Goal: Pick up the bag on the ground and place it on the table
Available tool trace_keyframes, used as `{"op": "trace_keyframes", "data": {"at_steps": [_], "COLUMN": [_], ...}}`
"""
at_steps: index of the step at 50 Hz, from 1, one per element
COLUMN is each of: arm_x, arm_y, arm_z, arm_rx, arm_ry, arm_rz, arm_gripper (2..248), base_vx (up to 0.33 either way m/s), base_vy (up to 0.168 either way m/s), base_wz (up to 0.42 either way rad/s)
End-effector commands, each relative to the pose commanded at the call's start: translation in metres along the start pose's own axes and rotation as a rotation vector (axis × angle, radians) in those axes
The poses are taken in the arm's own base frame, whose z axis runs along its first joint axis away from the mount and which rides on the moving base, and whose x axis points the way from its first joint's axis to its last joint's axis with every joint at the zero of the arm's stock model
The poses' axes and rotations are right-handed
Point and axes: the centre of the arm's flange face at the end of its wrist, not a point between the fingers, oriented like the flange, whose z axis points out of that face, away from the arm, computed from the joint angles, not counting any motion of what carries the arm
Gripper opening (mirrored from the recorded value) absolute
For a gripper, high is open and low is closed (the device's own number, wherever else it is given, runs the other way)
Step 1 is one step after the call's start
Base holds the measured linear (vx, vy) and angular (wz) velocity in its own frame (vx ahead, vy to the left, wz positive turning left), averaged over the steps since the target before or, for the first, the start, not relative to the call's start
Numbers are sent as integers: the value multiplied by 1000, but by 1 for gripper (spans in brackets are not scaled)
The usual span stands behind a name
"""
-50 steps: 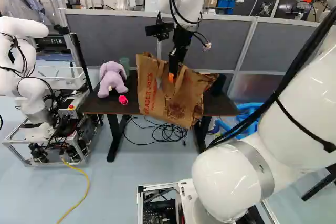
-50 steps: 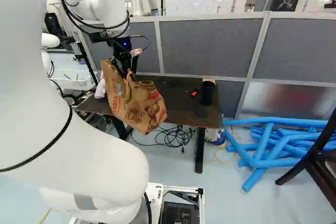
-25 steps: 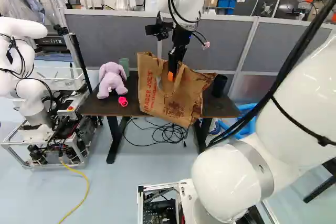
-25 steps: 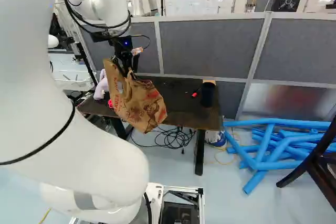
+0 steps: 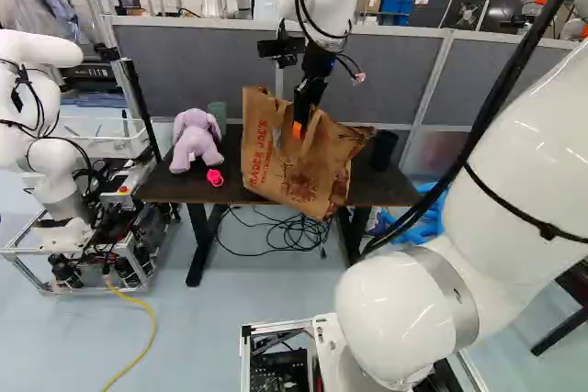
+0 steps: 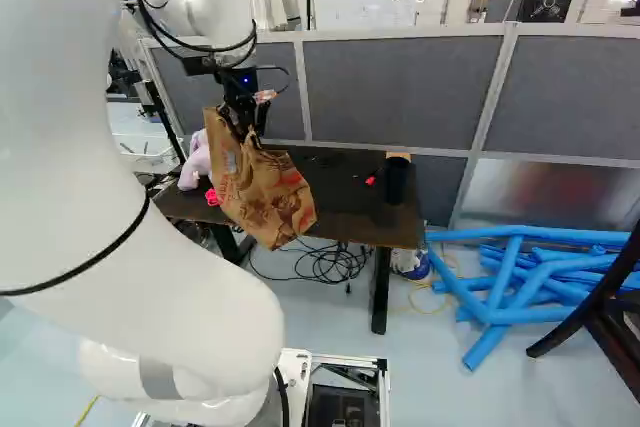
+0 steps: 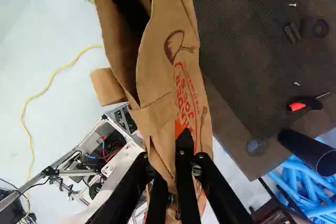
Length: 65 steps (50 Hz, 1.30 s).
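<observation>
My gripper [image 5: 299, 128] points down at the top of the brown paper bag [image 5: 292, 167] in the left base view. In the wrist view the gripper [image 7: 182, 142] is shut on the bag's paper [image 7: 163, 66] near its rim and handle. The bag hangs tilted, its lower part in front of the dark table [image 5: 390, 192] and reaching below the front edge in the left base view. Whether its back touches the table is hidden.
A purple plush toy [image 5: 195, 140] and a pink object [image 5: 215, 177] sit beside the bag. A black cup [image 6: 396, 179] and a red-handled tool [image 7: 297, 106] are on the table. Another robot [image 5: 55, 153] stands at left; blue tubes [image 6: 515, 277] lie at right.
The held bag has shifted slightly and turned a little with my gripper, rightward in the right base view. The arm's large links have moved somewhat. The base has stayed put.
</observation>
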Motion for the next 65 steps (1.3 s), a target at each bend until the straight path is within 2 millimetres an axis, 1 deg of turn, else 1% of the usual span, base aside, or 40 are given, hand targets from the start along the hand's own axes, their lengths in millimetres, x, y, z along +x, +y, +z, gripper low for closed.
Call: {"op": "trace_keyframes", "data": {"at_steps": [13, 40, 55, 65], "arm_x": [-4, -9, -4, 3], "arm_y": [18, 63, 85, 98], "arm_z": [-2, -4, -4, -4], "arm_rx": [-4, -55, -91, -113], "arm_ry": [9, 8, -22, -40], "arm_rz": [45, 103, 93, 78], "arm_gripper": [21, 21, 21, 21], "base_vx": [0, 0, 0, 0], "base_vy": [0, 0, 0, 0], "base_wz": [0, 0, 0, 0]}}
